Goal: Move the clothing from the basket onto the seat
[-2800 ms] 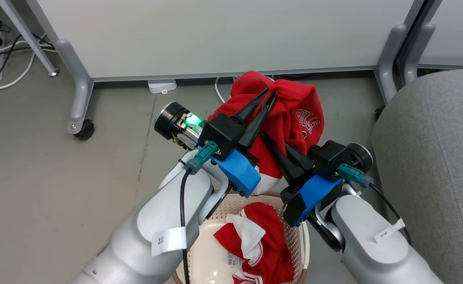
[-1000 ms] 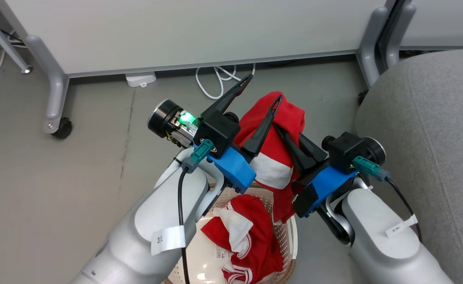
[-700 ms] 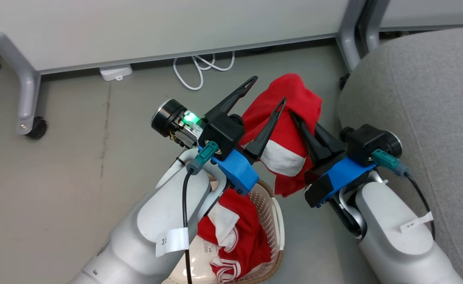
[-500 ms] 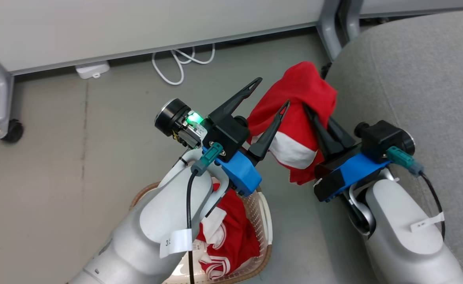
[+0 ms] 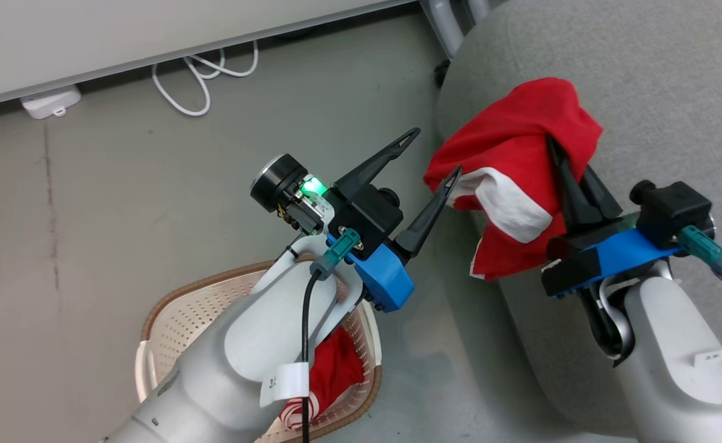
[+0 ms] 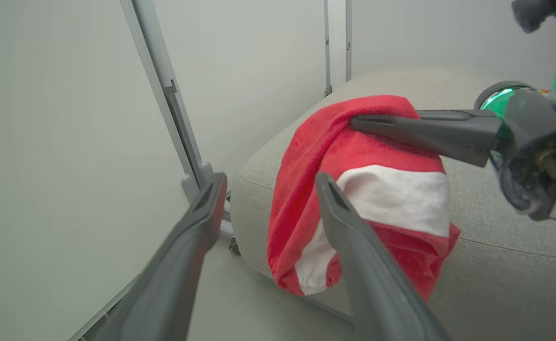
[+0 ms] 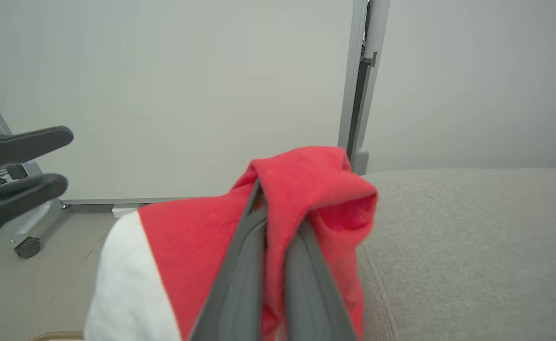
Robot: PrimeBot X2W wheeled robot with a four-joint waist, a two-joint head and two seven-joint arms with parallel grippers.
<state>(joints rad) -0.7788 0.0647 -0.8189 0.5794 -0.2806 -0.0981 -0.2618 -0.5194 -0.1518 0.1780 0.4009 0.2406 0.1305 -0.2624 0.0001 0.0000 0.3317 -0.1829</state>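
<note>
A red garment (image 5: 514, 135) with a white patch hangs from my right gripper (image 5: 551, 144), which is shut on it over the near edge of the grey seat (image 5: 644, 74). The right wrist view has the cloth (image 7: 315, 189) draped over the closed fingers (image 7: 240, 284), with the seat (image 7: 472, 237) to the right. My left gripper (image 5: 436, 152) stands open just left of the garment, its right fingertip close to the cloth (image 6: 334, 142). A second red and white garment (image 5: 336, 369) lies in the basket (image 5: 188, 307) under my left forearm.
A white partition panel runs along the back on grey legs (image 7: 360, 94). A white cable (image 5: 194, 80) and a small white plug box (image 5: 50, 101) lie on the grey floor below it. Bare floor lies left of the basket.
My left gripper has let go of the garment and stands open. The right gripper has carried it rightward from above the basket to the seat's edge. The head camera has swung right.
</note>
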